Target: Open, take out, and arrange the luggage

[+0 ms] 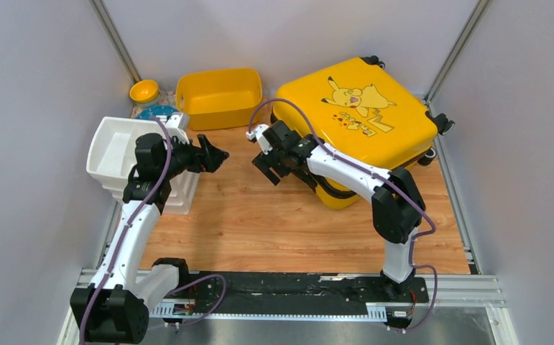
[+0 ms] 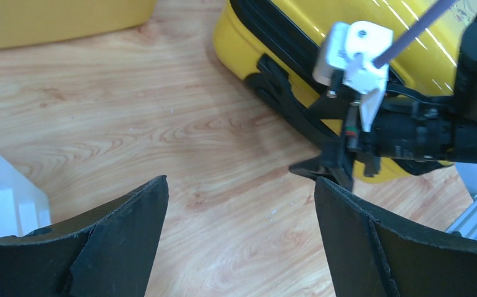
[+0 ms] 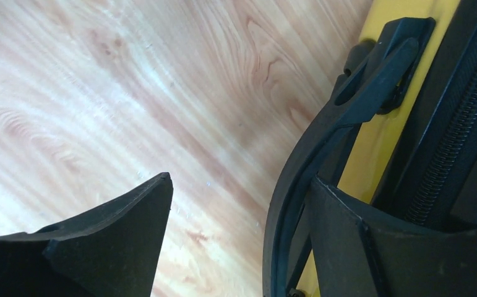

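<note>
Now: R gripper (image 1: 269,171) at the handle (image 3: 372,93) of the shut luggage (image 1: 363,108), far right of the table (image 1: 259,223).
Risk: R jaws stand apart, handle only against one finger, so a pull may slip off or drag the luggage whole, as the zip (image 3: 452,136) looks closed. R arm reaches far-left along the luggage's near-left side, wrist low. L gripper (image 1: 218,154) spread wide, holding nothing, hovers mid-table, pointing right.

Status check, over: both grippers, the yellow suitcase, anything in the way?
Left gripper open, holding nothing. Right gripper open at the black side handle. Luggage shut, flat, print up. Yellow tub, white organiser off left, not blocking.
</note>
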